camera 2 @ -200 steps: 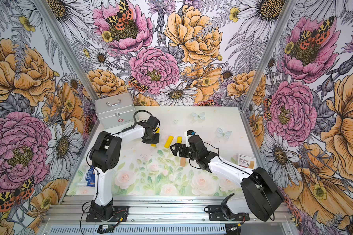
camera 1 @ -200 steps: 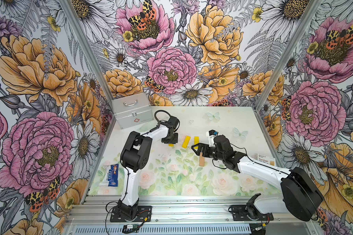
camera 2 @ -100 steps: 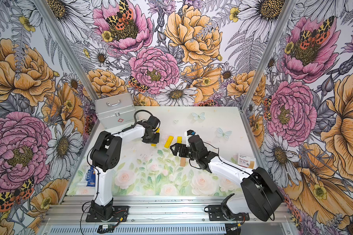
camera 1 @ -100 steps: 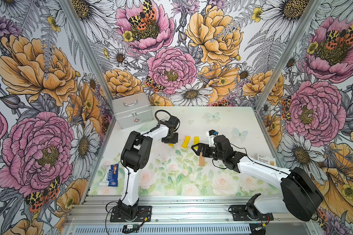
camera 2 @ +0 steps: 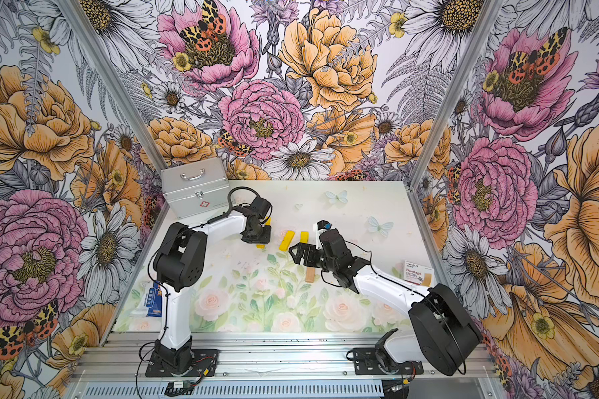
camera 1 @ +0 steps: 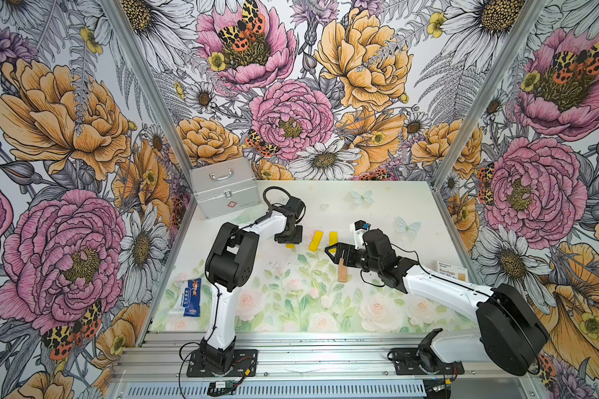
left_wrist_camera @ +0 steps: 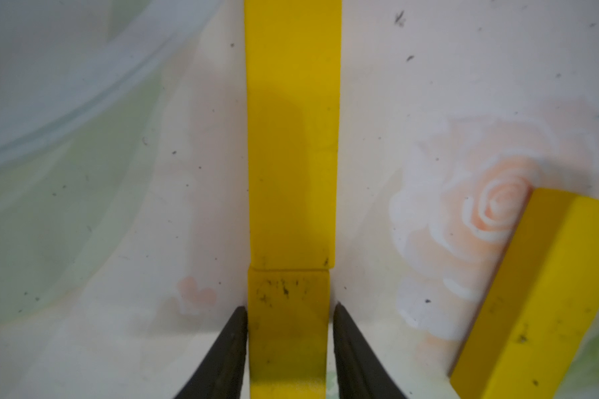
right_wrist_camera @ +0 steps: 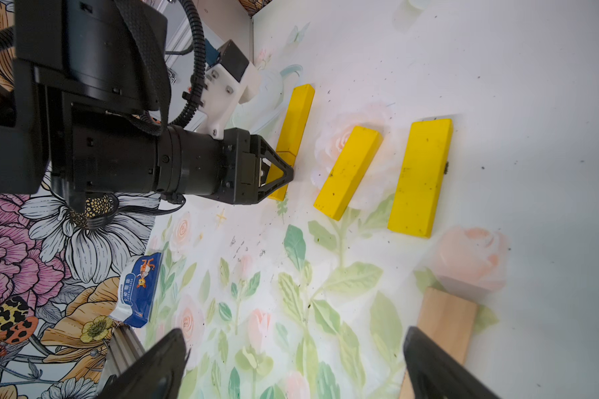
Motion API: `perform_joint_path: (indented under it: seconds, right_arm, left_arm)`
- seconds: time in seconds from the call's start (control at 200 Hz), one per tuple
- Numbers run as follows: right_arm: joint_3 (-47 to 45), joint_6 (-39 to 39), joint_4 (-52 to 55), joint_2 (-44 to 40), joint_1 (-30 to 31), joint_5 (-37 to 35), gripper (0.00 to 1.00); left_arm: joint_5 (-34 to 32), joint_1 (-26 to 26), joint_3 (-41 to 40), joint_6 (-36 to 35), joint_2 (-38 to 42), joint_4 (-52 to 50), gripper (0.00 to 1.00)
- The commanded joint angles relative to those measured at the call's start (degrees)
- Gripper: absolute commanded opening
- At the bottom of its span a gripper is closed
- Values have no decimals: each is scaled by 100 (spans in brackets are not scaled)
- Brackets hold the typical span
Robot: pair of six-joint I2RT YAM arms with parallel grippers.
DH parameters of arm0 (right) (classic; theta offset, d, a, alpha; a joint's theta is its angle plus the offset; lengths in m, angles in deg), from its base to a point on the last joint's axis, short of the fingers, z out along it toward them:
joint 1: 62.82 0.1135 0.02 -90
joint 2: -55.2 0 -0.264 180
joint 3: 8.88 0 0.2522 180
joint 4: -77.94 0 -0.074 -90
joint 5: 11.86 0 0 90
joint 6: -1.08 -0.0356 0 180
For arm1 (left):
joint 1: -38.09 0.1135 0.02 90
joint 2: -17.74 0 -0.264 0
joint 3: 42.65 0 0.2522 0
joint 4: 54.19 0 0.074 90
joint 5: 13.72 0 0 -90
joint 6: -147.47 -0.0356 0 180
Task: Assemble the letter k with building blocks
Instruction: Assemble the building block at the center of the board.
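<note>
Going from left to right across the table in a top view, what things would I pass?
You'd pass the blue-and-white packet → silver case → left gripper → slanted yellow block → tan wooden block → Bandage box.

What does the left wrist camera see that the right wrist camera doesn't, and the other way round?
Only the left wrist view: both fingertips of the left gripper, close up, straddling the short yellow block with a thin gap on one side. Only the right wrist view: the tan block, a blue packet, and the wide-open right gripper. Both: the long yellow block lying end to end with the short one, the slanted yellow block beside them, and the outermost yellow block, just a sliver of it in the left view.
</note>
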Motion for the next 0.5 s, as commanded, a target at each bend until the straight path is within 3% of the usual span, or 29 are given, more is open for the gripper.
perform_joint_path:
  seconds: [0.0, 0.495]
  right_arm:
    - [19, 121, -155, -92, -27, 6, 99]
    - [29, 107, -150, -50, -31, 17, 99]
  left_arm:
    - [-103, -27, 32, -25, -158, -151, 43]
    - [-46, -119, -170, -5, 499, -152, 47]
